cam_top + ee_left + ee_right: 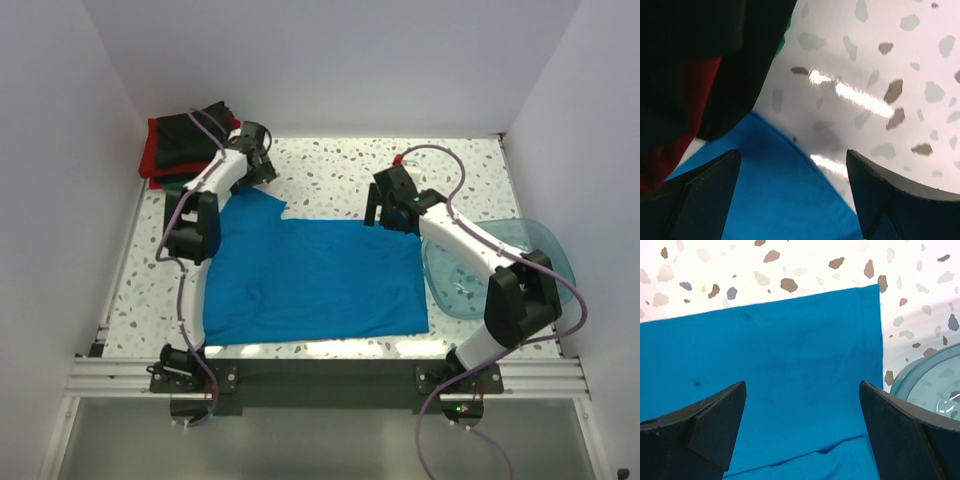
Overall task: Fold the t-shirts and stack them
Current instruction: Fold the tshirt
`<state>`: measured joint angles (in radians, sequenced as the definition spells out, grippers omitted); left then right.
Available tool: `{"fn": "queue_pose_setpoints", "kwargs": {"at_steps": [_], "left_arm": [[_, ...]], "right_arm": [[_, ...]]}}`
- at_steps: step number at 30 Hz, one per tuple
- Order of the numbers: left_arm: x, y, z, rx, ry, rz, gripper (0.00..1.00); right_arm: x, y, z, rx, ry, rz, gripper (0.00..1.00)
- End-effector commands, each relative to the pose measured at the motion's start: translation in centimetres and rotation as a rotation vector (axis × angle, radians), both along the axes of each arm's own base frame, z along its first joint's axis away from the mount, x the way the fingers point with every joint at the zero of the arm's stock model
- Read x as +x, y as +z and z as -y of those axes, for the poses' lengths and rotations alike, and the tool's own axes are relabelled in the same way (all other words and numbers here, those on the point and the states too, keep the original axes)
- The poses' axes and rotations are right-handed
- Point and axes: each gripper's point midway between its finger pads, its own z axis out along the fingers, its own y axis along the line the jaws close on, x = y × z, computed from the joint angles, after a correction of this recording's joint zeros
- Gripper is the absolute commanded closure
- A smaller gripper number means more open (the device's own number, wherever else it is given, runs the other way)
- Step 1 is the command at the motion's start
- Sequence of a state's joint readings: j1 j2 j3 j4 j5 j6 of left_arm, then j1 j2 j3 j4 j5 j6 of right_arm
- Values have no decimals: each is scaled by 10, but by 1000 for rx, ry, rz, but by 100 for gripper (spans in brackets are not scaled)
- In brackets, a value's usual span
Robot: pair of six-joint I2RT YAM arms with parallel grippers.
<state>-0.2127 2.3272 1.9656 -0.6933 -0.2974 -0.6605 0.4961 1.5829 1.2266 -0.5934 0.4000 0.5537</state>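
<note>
Looking down from the top view, you have the blue t-shirt (315,280) spread flat across the middle of the tabletop (340,170), its lower hem close to the near edge. The folded stack (185,145) of dark and red shirts sits in the far left corner. Your left end effector (260,160) hangs over the blue t-shirt's far left corner, just beside the stack. Your right end effector (380,208) hangs over the shirt's far edge, right of centre. The tub (545,250) rests at the right edge.

Left wrist view: the fingers (705,200) stand wide apart with nothing between them. Below the gap lies a corner of blue cloth on speckled tabletop. The stack fills the upper left.

Right wrist view: the fingers (705,430) are likewise spread wide and grip nothing. Blue cloth lies beneath, its far edge and right corner showing. The tub's rim is at lower right.
</note>
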Motion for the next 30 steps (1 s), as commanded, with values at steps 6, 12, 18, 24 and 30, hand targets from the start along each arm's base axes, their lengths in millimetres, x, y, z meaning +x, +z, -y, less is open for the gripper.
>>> {"fn": "queue_pose_setpoints", "kwargs": {"at_steps": [6,12,18,24,30], "left_arm": [[23,-7,-16,98,64,26,21],[11,-30,-19,115,76,-38,35],[-12,-46,-24,134,85,-113,74],[-17,-27,-19,118,47,-64,100],[-20,8,-26,132,61,38,100]], "right_arm": [[28,-8,14,-9,-47,23,1],[34,-20,25,-42,-81,6,1],[60,-30,26,-68,-119,1,1],[79,-56,24,-117,-171,-58,1],[83,-75,29,-78,-256,-43,2]]}}
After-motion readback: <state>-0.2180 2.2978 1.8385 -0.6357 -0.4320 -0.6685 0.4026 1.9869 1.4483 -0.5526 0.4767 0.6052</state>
